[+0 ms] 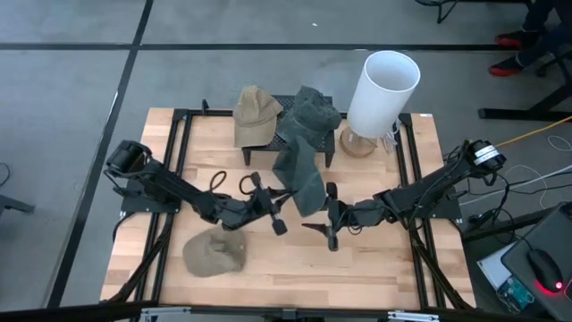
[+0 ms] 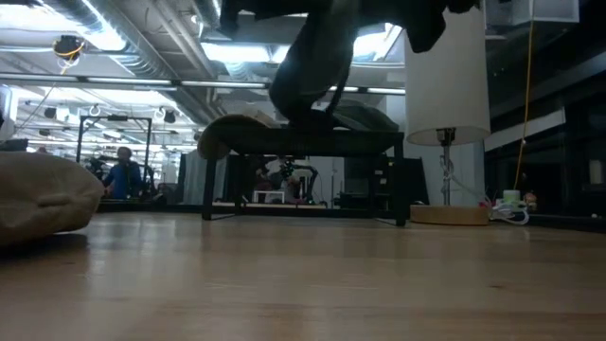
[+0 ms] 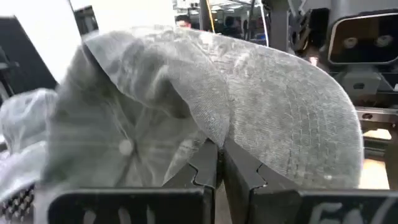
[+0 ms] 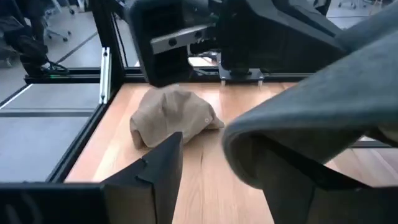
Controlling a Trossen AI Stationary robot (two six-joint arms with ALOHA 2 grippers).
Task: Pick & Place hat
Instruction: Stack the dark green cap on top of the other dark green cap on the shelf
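You have a dark grey fabric cap (image 1: 302,170) with a stitched brim, and it is off the table, hanging in the air between the two arms near the middle of the light wooden tabletop (image 1: 375,273). In the left wrist view the weave reads as a heathered grey, with a small button on the crown and rows of stitching across the curved brim. Your left gripper (image 1: 279,207) has its fingers (image 3: 208,167) pressed together on the edge of the cap where brim meets crown, so the cloth is pinched between them. From above, the cap's long axis runs from the near middle of the table toward the far edge, its upper end reaching up against the low black metal stand (image 1: 332,148). The brim end sits toward your right gripper (image 1: 332,224), and in the right wrist view the brim overhangs that gripper's fingers (image 4: 160,165), which are partly open and holding nothing.

On the stand you also have a tan fabric cap (image 1: 255,116), resting at its left end. A second tan fabric cap (image 1: 214,254) lies flat on the tabletop near the front left. A white cylindrical lamp with a round wooden base (image 1: 382,94) stands just right of the stand.
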